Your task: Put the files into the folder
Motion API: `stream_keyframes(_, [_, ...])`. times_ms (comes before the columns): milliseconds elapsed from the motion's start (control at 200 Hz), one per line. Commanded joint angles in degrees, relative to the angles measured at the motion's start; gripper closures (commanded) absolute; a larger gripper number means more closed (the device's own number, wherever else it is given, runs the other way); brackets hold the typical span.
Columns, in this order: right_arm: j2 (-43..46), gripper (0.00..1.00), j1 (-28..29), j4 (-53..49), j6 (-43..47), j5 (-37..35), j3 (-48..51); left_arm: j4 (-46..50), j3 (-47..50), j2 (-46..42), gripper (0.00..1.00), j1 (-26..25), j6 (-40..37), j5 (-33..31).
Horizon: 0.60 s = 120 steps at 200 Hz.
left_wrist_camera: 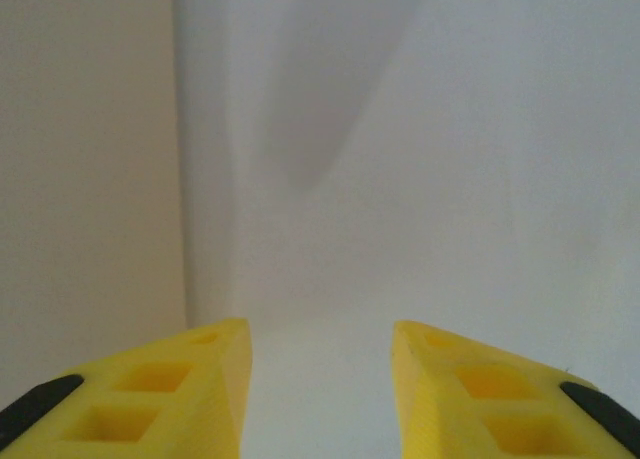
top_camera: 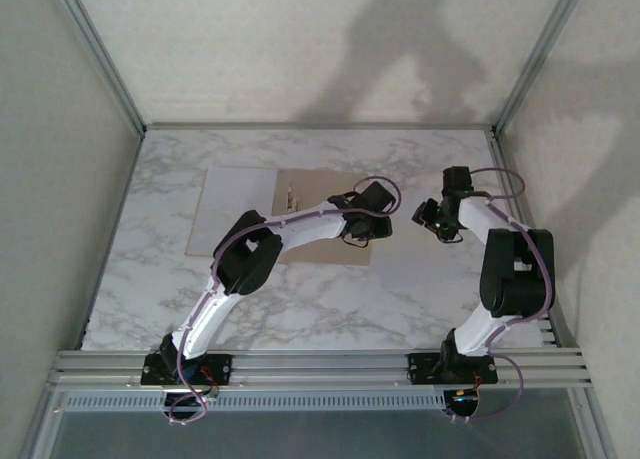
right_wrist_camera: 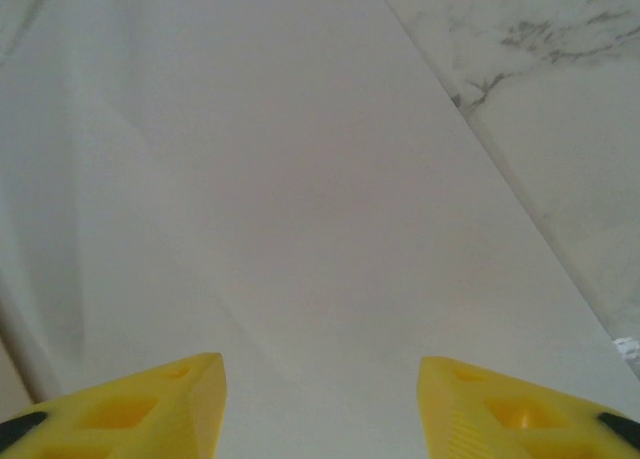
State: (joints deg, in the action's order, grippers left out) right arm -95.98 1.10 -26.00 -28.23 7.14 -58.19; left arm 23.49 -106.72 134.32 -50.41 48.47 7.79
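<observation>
The folder (top_camera: pixel 330 251) lies open and flat on the marble, its right half bare tan cardboard with a small clip (top_camera: pixel 290 194) at the spine. A pale sheet of the files (top_camera: pixel 238 209) covers its left half. My left gripper (top_camera: pixel 390 214) reaches across the folder's right edge, its yellow jaws open (left_wrist_camera: pixel 320 329) over a plain white surface (left_wrist_camera: pixel 420 229). Facing it from the right, my right gripper (top_camera: pixel 427 219) is also open (right_wrist_camera: pixel 320 364), with a white sheet (right_wrist_camera: pixel 300 179) spread ahead of it. Nothing sits between either pair of fingers.
The marble table (top_camera: pixel 420 299) is walled by a pale enclosure with metal posts (top_camera: pixel 100 49). Marble (right_wrist_camera: pixel 560 99) shows beyond the sheet's right edge in the right wrist view. A beige strip (left_wrist_camera: pixel 90 179) borders the white in the left wrist view.
</observation>
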Motion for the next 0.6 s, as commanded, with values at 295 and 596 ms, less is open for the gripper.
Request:
stream_keyframes(295, [-2.78,0.46,-1.01,-0.06,1.06,-1.33,-1.57,3.85,2.29,-1.5,0.52,-0.91,2.5,-2.16])
stream_keyframes(596, [-4.23,0.49,-2.49,2.98,-1.27,0.97,1.0,4.25,2.98,-1.62,0.49,-0.49,2.68,-2.13])
